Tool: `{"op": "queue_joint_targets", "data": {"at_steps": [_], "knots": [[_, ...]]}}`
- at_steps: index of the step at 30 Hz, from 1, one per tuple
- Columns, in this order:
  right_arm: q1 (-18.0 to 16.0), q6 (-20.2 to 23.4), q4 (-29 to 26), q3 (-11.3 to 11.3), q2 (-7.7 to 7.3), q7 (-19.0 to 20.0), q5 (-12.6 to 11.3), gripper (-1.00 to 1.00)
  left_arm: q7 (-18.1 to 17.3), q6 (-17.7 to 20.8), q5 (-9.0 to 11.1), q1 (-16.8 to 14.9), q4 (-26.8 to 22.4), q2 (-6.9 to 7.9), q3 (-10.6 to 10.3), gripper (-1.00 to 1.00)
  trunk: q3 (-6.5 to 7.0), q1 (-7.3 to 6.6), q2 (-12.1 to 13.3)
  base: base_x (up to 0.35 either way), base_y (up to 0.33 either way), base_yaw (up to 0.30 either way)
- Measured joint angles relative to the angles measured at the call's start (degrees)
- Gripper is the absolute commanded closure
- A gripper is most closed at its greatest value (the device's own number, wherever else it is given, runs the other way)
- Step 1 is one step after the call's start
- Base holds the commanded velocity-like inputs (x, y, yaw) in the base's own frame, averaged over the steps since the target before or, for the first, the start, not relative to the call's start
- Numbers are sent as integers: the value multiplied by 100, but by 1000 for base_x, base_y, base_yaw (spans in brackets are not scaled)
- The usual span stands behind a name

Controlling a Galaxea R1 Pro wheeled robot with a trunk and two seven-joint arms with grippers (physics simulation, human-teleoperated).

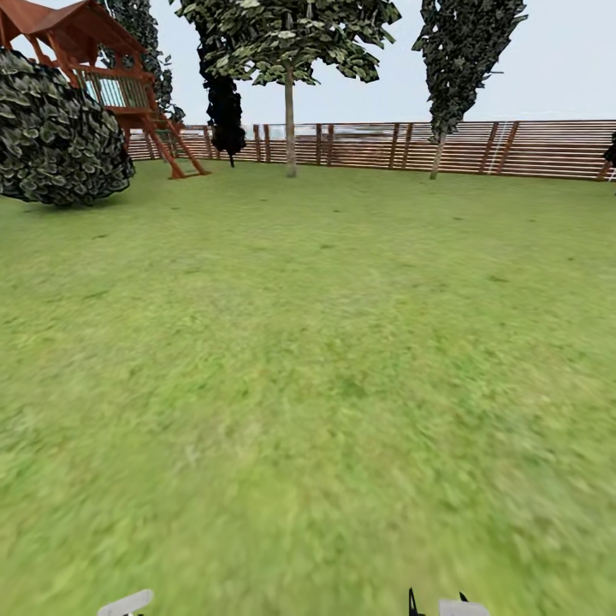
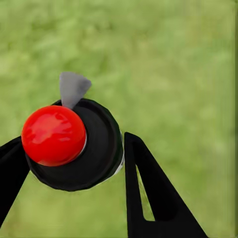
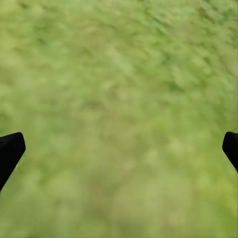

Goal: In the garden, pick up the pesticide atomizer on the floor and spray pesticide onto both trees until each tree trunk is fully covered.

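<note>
The pesticide atomizer (image 2: 74,144) shows in the left wrist view as a black round cap with a red ball on top and a grey nozzle. My left gripper (image 2: 72,141) is shut on it, one black finger on each side, above grass. My right gripper (image 3: 124,139) is open over bare lawn, nothing between its fingers. Two trees stand far off by the fence in the head view: one with a pale trunk (image 1: 290,124) at centre, another trunk (image 1: 438,156) to its right. Both are many metres ahead of me.
The garden lawn (image 1: 308,359) stretches ahead to a brown slat fence (image 1: 530,150). A dark round bush (image 1: 56,128) and a red wooden playhouse (image 1: 111,81) stand at far left. A black cypress (image 1: 225,107) stands left of the centre tree.
</note>
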Motion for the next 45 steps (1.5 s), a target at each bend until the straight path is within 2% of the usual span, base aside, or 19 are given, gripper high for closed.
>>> {"op": "queue_joint_targets", "data": {"at_steps": [45], "knots": [[0, 4, 0, 0, 0, 0, 0, -100, 0, 0, 0, 0, 1, 0, 0, 100, 0, 0, 0, 338, 1, 0]]}}
